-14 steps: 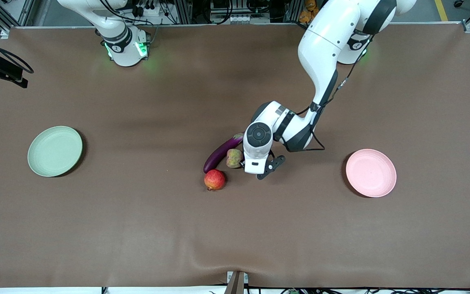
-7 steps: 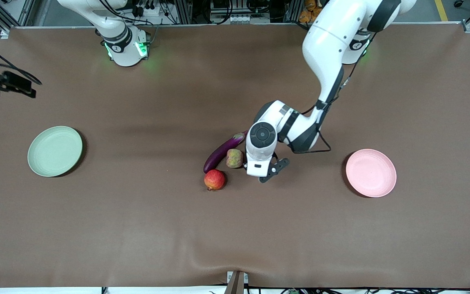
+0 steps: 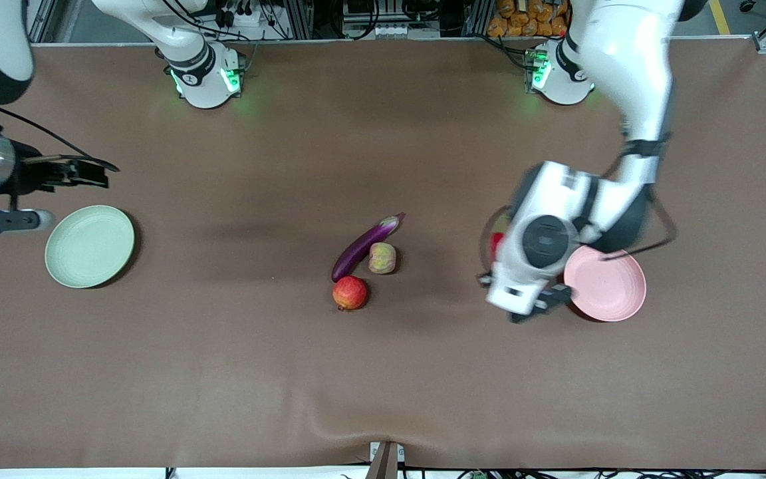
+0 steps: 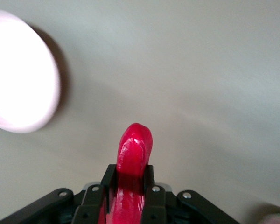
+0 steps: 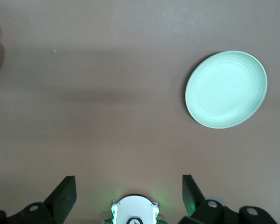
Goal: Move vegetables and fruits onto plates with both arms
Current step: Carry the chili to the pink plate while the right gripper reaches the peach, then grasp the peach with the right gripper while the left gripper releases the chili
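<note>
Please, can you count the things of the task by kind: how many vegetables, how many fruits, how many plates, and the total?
Vegetables: 2 (eggplant; red chili, held in the left pincer)
Fruits: 2 (pomegranate; peach)
Plates: 2 (green plate; pink plate)
Total: 6

The light comes from above and is soft and even, so the brown bench (image 3: 223, 372) looks clear and each thing has a small dark shadow next to it. The left arm (image 3: 556, 239) looks smeared and fuzzy in the front view. In the left wrist view the pink plate (image 4: 18, 74) glows almost white, the colors look washed out, and the red chili (image 4: 133, 163) is a bit soft.
</note>
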Tool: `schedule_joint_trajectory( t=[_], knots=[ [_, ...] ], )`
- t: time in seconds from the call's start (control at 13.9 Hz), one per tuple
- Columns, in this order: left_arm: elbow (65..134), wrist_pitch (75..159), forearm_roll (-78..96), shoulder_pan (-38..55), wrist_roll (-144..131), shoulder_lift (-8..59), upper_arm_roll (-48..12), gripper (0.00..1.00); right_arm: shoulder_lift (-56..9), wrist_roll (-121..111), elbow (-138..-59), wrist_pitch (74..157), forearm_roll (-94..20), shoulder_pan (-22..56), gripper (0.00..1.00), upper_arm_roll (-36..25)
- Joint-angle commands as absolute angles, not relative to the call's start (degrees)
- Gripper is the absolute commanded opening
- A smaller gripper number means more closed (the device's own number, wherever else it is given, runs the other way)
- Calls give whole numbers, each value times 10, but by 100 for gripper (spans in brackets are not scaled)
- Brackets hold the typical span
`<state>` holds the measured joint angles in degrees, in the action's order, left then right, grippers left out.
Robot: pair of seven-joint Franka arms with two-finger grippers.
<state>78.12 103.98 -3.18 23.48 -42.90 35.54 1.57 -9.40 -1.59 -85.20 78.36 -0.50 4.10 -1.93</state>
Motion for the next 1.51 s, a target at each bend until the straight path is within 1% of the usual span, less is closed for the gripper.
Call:
schedule_joint_trajectory(
  t=[0.0, 0.14, 0.29, 0.43, 0.65, 0.79, 0.93, 1.01, 1.08, 1.15, 1.44],
  knots=[
    [799, 1034, -64, 187, -325, 352, 9, 0, -137, 81, -838, 809, -26, 66, 100, -20],
    [813, 1043, -124, 148, -243, 359, 7, 0, -167, 213, -838, 822, -44, 108, 100, -20],
    [850, 1105, -149, 109, -186, 359, 5, 0, -195, 322, -842, 861, -98, 154, 100, -20],
    [899, 1170, -149, 70, -150, 352, 4, 0, -226, 401, -841, 923, -135, 202, 100, -20],
    [967, 1243, -155, 48, -145, 341, 4, 0, -285, 467, -840, 1044, -138, 273, 100, -20],
    [991, 1250, -172, 47, -145, 345, 6, 0, -329, 530, -838, 1112, -134, 322, 100, -20],
    [996, 1250, -186, 37, -145, 345, 4, 0, -360, 576, -832, 1155, -134, 343, 100, -20],
    [997, 1247, -186, 39, -146, 346, 4, 8, -372, 581, -829, 1188, -135, 356, 100, -20],
    [998, 1245, -186, 38, -147, 347, 4, 60, -384, 586, -828, 1217, -134, 369, 100, -20],
    [1001, 1245, -186, 38, -146, 347, 4, 100, -395, 603, -828, 1242, -135, 374, 100, -20],
    [1000, 1244, -186, 39, -144, 345, 4, 100, -425, 647, -824, 1287, -135, 391, 100, -18]
  ],
)
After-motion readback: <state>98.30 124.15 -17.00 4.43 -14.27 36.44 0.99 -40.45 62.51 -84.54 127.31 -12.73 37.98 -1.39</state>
